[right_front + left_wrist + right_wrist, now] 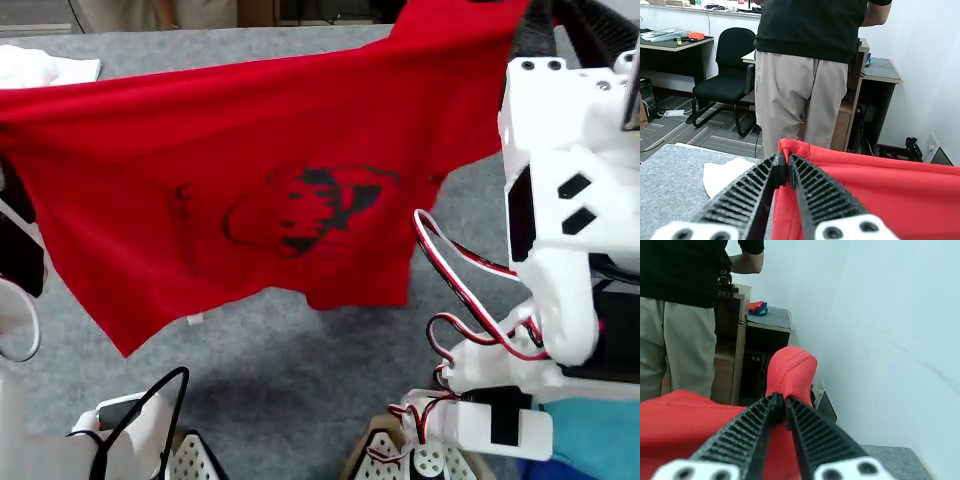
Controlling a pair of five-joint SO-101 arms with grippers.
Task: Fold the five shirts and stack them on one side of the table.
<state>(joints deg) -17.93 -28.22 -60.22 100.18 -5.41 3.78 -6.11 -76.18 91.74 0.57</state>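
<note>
A red shirt (270, 200) with a dark print hangs spread in the air above the grey table (300, 400), held up by both arms. My left gripper (787, 162) is shut on one corner of the red shirt (880, 190). My right gripper (784, 402) is shut on another corner of the red shirt (790, 370), which pokes up past the fingertips. A white shirt (40, 68) lies at the table's far left and appears beside the left gripper as white cloth (722, 175).
The right arm's white body (560, 230) with red and white cables (460, 290) stands at the right. A blue cloth (595, 435) lies at the near right corner. Arm bases sit along the front edge.
</note>
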